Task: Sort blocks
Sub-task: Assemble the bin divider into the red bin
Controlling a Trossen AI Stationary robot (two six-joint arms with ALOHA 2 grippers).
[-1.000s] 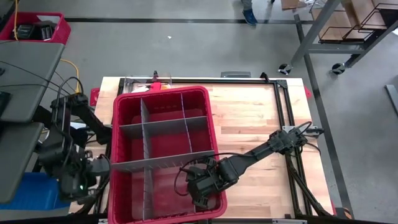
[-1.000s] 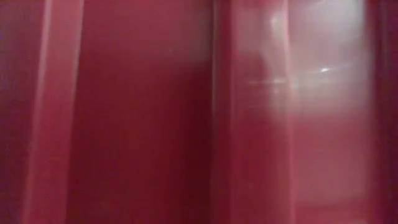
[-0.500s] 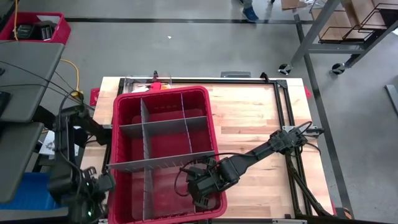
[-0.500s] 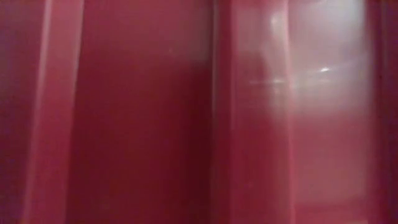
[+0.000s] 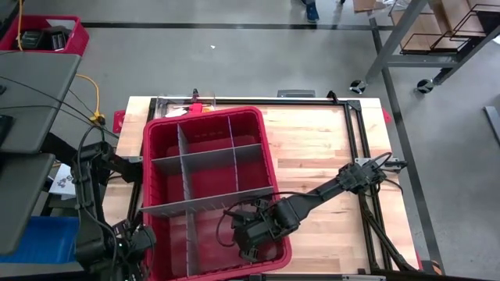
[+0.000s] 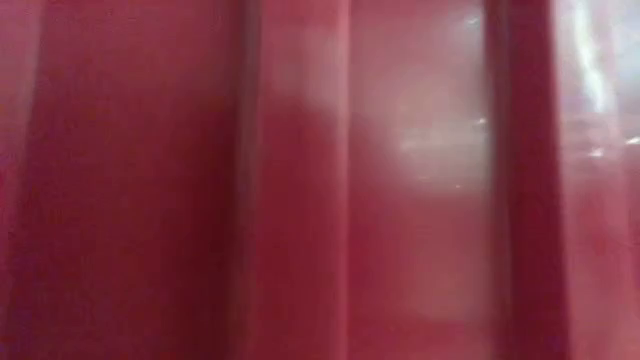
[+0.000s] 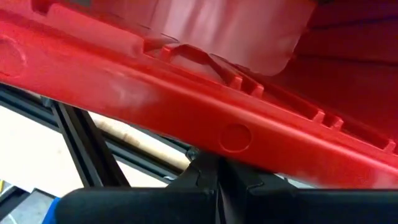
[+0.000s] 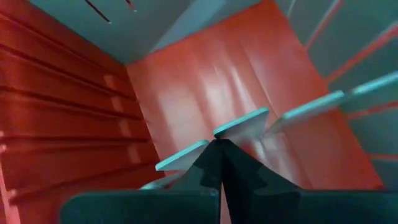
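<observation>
Right end effector [image 5: 251, 238] sits inside the red bin [image 5: 262, 129], in its near-right compartment, fingers pressed together with a grey divider [image 8: 241, 122] edge just ahead of the tips. Left end effector [image 7: 214, 173] is outside the bin at its near-left corner, under the rim, fingers together, not clamped on anything. No blocks visible near either end effector; cannot tell where they lie. Bin rests on the worktop [image 5: 312, 140].

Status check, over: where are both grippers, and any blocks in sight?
Right gripper shut, down inside the red bin, beside a grey divider. Left gripper shut, under the bin's outer rim. No blocks in sight.
</observation>
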